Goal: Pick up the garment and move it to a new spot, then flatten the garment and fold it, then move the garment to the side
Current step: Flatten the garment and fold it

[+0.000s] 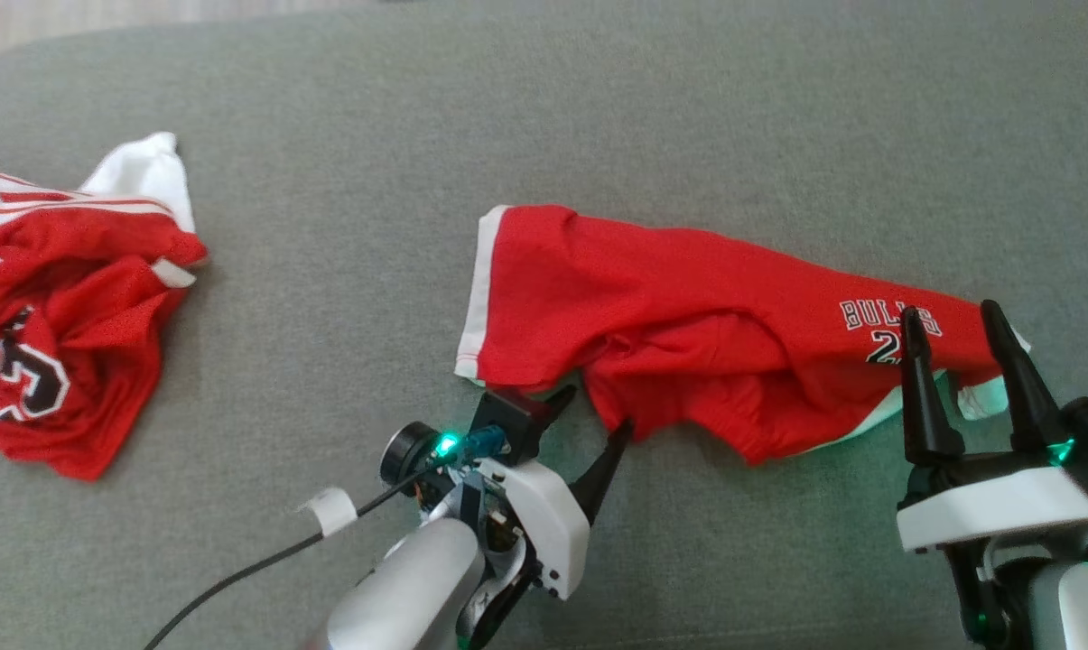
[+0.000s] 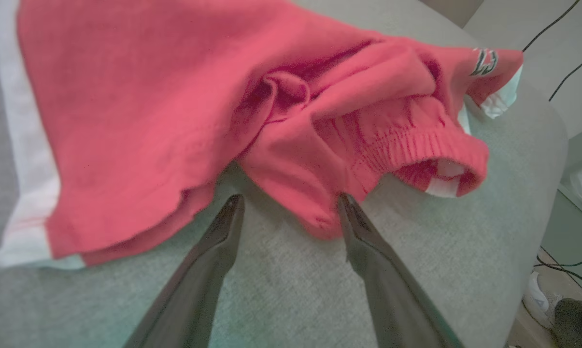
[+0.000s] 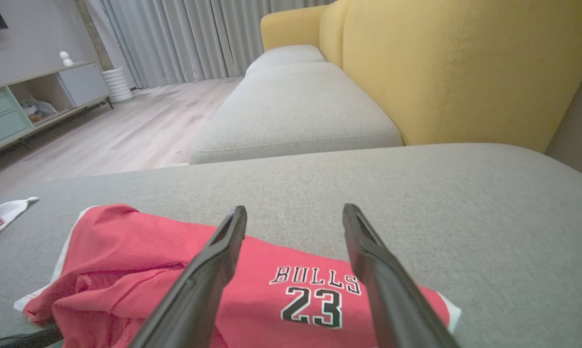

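— What's nearest?
— The left gripper [image 1: 596, 411], fingers apart and holding nothing, with its tips right at the near edge of the red shorts [image 1: 688, 298]. The right gripper [image 1: 950, 311] is also spread and empty, above the shorts' right end. One of its fingers hides part of the number [image 1: 882, 348].
— And the shorts?
— Crumpled in the middle of the grey cushion [image 1: 507, 108], waistband bunched, lower layers hidden.
— Far left?
— A red jersey [image 1: 65, 307], cut off by the frame.

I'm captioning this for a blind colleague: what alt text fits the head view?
Crumpled red shorts with white trim and Bulls lettering lie on a grey fabric cushion, open left gripper at their near edge, open right gripper over their lettered end. A crumpled red jersey lies at left.
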